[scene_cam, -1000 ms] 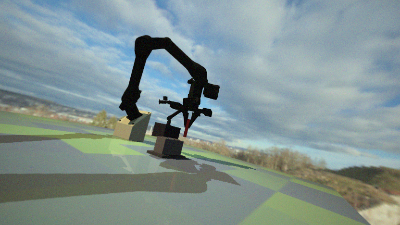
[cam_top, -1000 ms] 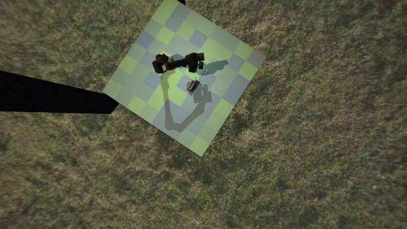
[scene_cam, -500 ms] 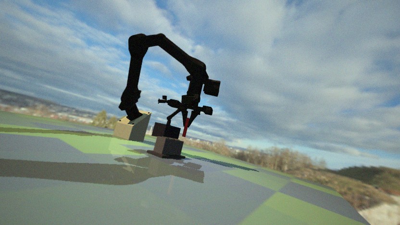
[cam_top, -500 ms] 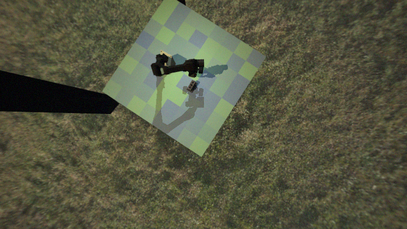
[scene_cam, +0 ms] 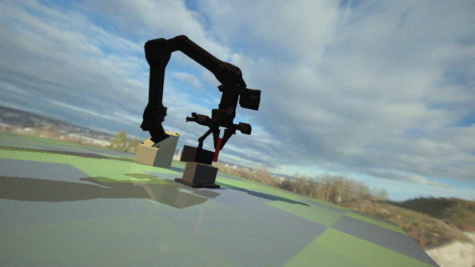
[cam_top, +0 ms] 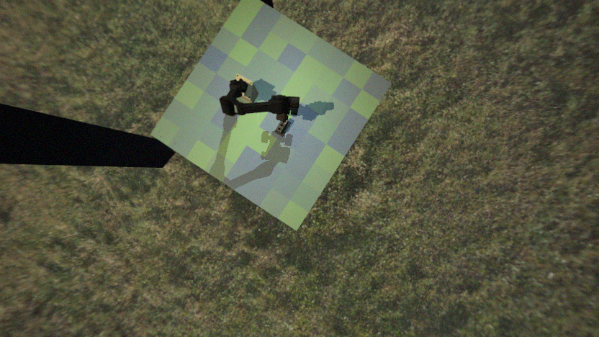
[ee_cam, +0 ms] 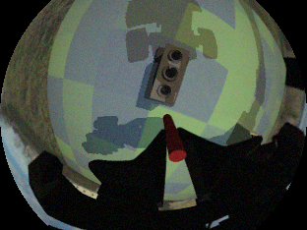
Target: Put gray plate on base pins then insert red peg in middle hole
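Gripper (cam_top: 283, 117) (scene_cam: 218, 146) (ee_cam: 171, 131) closing nearly shut around upright-ish red peg (scene_cam: 217, 150) (ee_cam: 173, 140); gray plate's middle hole (cam_top: 281, 127) (ee_cam: 170, 73) lying just to the near side, top view.

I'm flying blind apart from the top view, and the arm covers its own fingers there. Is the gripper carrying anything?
Observer: Yes, the exterior and wrist views show a slim red cylindrical peg between the black gripper's fingers.

Operator: Is its lower end already in the middle hole of the gray rectangular piece with three round holes?

Observer: No. In the wrist view that hole has no peg in it, and the red peg's far end shows outside the piece's outline.
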Controlling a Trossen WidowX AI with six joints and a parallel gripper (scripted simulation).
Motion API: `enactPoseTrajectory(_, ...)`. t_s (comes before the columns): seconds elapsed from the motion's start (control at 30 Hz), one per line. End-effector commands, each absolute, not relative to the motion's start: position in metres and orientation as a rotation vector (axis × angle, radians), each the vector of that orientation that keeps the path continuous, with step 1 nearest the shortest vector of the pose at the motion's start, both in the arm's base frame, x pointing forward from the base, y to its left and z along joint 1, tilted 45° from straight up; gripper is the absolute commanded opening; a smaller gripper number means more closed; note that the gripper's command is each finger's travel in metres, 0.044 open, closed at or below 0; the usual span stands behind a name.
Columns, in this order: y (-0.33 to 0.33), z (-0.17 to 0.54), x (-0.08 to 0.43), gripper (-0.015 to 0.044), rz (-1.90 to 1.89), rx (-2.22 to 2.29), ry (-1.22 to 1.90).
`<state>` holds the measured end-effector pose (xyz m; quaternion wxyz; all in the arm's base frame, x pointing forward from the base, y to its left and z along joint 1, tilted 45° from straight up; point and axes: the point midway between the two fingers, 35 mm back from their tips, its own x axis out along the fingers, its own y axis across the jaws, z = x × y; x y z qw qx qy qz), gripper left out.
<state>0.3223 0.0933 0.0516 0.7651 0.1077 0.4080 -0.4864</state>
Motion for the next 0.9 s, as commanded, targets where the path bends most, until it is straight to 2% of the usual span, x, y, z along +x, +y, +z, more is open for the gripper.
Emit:
enactPoseTrajectory(0.0,0.085,0.064,0.330,0.0000,-1.053,0.233,0.878)
enactPoseTrajectory(0.87,0.050,0.100,0.345,0.0000,-1.066,0.219,0.859)
